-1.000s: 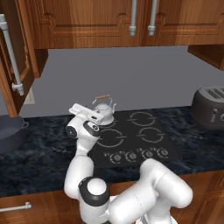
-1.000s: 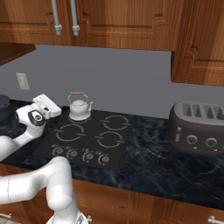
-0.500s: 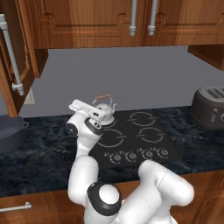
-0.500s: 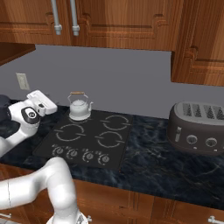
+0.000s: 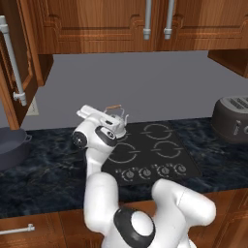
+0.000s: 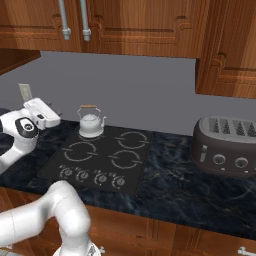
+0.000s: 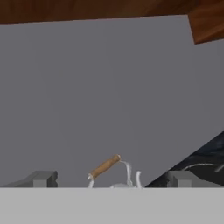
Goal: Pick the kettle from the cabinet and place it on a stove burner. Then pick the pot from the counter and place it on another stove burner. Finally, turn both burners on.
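The silver kettle (image 6: 90, 123) with its tan-barred handle stands on the back left burner of the black stove (image 6: 107, 156). My gripper (image 6: 56, 118) hovers open just left of it, apart from it, fingers pointing toward it. In the left base view the hand covers part of the kettle (image 5: 118, 115). The hand view looks low over the kettle's handle (image 7: 104, 166), with one fingertip (image 7: 40, 178) on each side and nothing held. The dark grey pot (image 5: 9, 147) sits on the counter (image 5: 48, 179) at the far left. The cabinet's door (image 5: 12, 72) hangs open above the pot.
A dark toaster (image 6: 227, 145) stands on the counter right of the stove. Knobs (image 6: 92, 176) line the stove's front edge. Closed upper cupboards (image 6: 125, 25) hang over the grey back wall. Three burners carry nothing.
The hand has risen a little and drifted slightly left, away from the kettle, with its jaws still wide. The kettle has stayed on its burner.
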### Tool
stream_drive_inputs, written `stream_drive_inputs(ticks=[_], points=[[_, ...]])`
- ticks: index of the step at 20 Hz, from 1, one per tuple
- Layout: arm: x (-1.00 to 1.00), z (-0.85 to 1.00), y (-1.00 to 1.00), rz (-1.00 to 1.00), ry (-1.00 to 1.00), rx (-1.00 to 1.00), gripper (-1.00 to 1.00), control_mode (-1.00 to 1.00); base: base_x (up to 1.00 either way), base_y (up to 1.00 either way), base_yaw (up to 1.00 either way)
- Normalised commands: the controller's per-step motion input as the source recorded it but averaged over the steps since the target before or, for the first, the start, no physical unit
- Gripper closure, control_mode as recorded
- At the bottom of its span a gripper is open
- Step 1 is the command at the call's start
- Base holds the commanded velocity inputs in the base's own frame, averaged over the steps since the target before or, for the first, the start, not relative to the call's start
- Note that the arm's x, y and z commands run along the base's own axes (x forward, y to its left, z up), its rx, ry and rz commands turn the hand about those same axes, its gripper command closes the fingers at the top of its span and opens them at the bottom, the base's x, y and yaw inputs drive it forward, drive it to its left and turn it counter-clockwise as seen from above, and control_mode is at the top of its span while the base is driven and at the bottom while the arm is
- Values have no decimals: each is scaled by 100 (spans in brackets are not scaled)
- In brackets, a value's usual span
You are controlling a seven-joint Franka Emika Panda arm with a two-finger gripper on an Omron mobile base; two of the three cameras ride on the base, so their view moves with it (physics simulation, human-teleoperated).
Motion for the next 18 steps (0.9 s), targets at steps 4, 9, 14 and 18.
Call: stream_drive_inputs(ticks=[4,9,14,18], points=[[-51,30,-26,-5,2,9,-100,-100,0,0,0],[-43,30,-31,-7,9,11,-100,-100,0,0,0],[-40,28,-34,-6,8,9,-100,-100,0,0,0],[-37,25,-31,-2,6,7,-100,-100,0,0,0]])
